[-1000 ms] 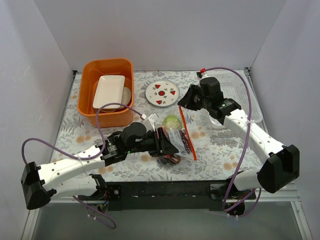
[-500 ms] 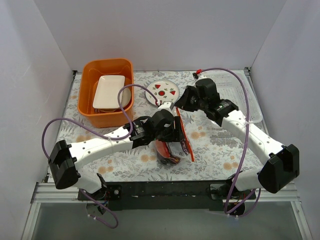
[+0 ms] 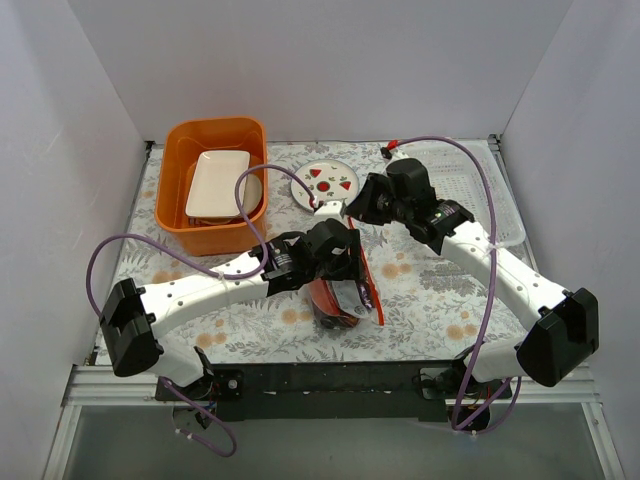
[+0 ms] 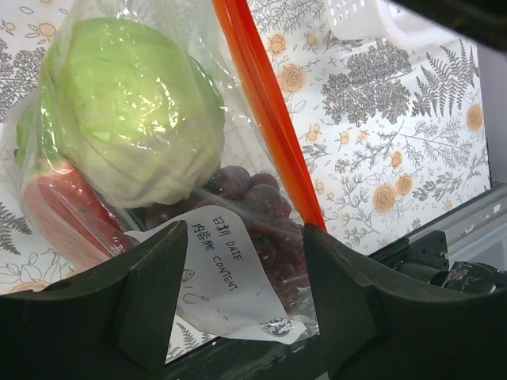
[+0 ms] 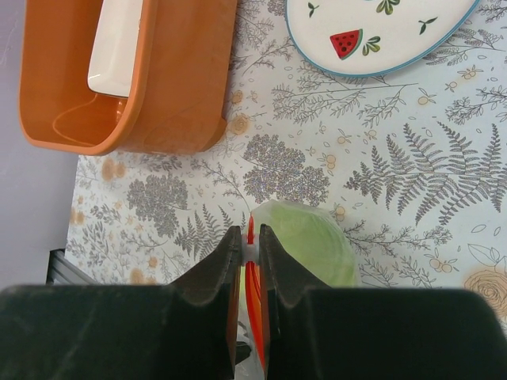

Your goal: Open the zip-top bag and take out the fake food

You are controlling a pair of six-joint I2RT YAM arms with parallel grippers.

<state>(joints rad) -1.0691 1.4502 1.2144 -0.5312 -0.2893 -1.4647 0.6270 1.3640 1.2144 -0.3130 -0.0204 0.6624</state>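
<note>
The zip-top bag lies mid-table, its orange zip strip along its right side. The left wrist view shows the fake food inside: a green ball, purple grapes and a red piece, behind a white label. My left gripper is over the bag. Its jaws are open, either side of the bag's labelled corner, apart from it. My right gripper is shut on the white slider at the strip's far end, beside the green ball.
An orange bin holding a white dish stands at the back left. The round watermelon plate lies just behind the grippers. A white plastic basket sits at the back right, partly under my right arm.
My left arm swung in from the near left and its gripper now sits over the bag, covering the green ball. My right gripper shifted a little left along the strip's far end.
</note>
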